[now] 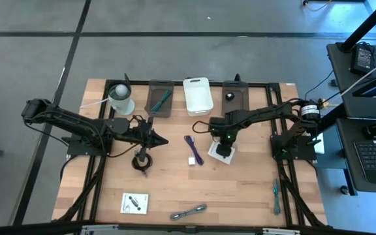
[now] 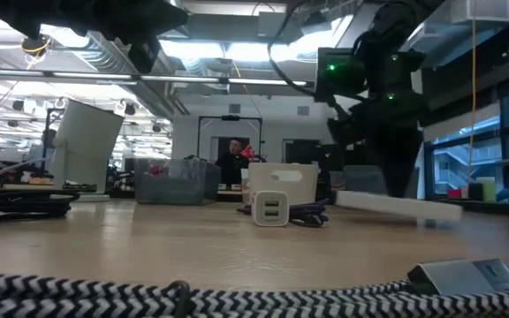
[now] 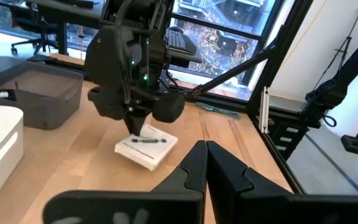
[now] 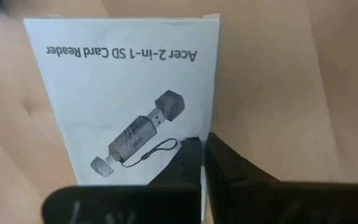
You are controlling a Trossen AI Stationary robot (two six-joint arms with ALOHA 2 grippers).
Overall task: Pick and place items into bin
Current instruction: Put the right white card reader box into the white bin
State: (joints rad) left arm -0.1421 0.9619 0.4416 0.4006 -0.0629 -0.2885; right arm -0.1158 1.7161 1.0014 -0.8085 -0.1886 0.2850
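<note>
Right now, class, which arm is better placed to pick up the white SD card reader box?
Right. The right gripper hangs directly over the box, while the left gripper sits farther off, across the purple strap.

white card (image 4: 129, 93), purple strap (image 1: 192, 149), seemingly teal cable (image 1: 275, 194)

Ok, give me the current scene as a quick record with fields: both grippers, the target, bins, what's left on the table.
right gripper: shut, tips down at the edge of the white SD card reader box
left gripper: shut, empty, above the coiled black cable
bins: grey bin with a teal cable, white bin, dark bin
loose items: purple strap, white charger cube, printed card, black-and-white cable
</note>
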